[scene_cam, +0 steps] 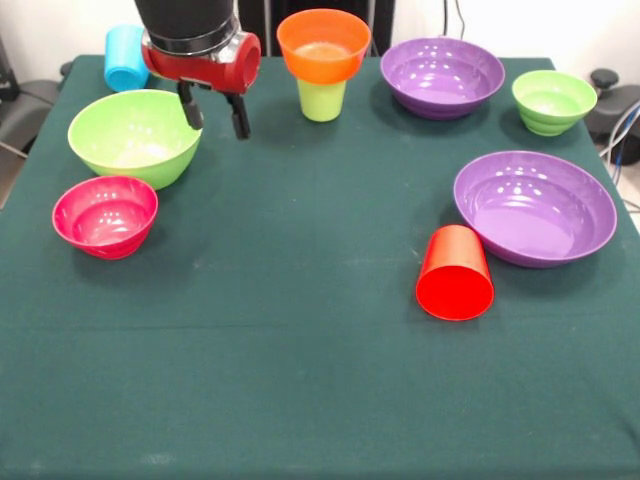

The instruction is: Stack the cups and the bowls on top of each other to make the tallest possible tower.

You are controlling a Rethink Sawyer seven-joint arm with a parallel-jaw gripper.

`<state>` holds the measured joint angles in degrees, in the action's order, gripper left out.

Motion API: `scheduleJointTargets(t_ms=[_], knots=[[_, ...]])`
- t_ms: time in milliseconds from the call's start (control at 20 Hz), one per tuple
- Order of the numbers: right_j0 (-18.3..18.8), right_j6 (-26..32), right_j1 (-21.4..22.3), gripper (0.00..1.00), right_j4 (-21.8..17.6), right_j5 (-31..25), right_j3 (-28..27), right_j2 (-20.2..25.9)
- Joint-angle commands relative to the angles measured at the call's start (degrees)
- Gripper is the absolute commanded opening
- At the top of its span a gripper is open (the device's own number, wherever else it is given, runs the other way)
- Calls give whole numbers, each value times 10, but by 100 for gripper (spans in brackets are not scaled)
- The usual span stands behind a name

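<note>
My gripper (214,113) hangs open above the table at the far left, nothing between its black fingers (190,106). It is just right of the large lime green bowl (133,135). In front of that bowl stands a pink bowl (104,216). An orange bowl (323,45) sits on top of an upright lime green cup (322,101) at the far middle, forming a small tower. A sky blue cup (124,57) is at the far left corner. A red cup (455,273) lies on its side, mouth towards the camera, beside a wide purple bowl (535,207).
A second purple bowl (442,76) and a small green bowl (553,101) stand along the far right. The dark green tablecloth (300,380) covers the table. Dark chairs and cables show past the table's far corners.
</note>
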<state>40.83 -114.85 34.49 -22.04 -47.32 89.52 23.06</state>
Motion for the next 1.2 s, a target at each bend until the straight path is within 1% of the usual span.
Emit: scheduleJointTargets(t_ms=[50,200,400,550,650,750,900,1000,1200], knots=[[1,154,-21,100,-56,-41,-40,33],[3,162,-26,100,-58,-41,-47,34],[5,163,-13,100,-57,-49,-40,33],[9,155,13,100,-50,-61,-12,27],[12,151,39,100,-43,-70,15,25],[13,147,52,100,-40,-78,30,22],[18,150,45,100,-45,-73,36,25],[23,148,45,100,-51,-58,50,25],[19,140,18,100,-61,-41,35,24]])
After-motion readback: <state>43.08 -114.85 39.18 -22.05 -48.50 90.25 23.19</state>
